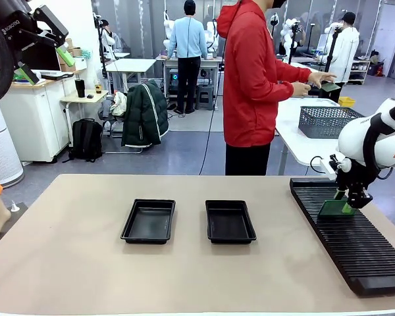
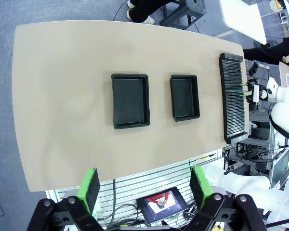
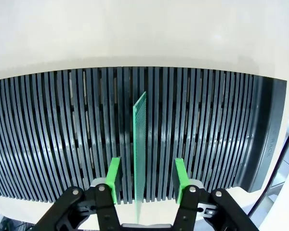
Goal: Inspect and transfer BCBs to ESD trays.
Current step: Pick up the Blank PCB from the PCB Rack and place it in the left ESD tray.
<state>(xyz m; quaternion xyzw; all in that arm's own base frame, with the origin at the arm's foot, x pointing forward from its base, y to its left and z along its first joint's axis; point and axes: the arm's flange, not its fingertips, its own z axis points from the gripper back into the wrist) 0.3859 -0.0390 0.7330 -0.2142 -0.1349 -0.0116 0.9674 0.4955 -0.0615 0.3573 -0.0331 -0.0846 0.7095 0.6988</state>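
A green board (image 3: 140,139) stands on edge in a slot of the black rack (image 3: 58,130), at the front view's right edge. The right gripper (image 3: 147,168) straddles it, pads spread with a gap on each side. Two black trays (image 1: 149,221) lie side by side at frame centre. The left gripper (image 2: 145,175) hangs spread wide, high above the table (image 2: 62,96)

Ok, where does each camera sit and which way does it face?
Front: robot's side, facing across the table at the person; right gripper over the rack.
Left wrist: high up, looking down on both trays; open left gripper below.
Right wrist: close over the rack; board edge-on between its open pads.
Shared: the rack, in all three.
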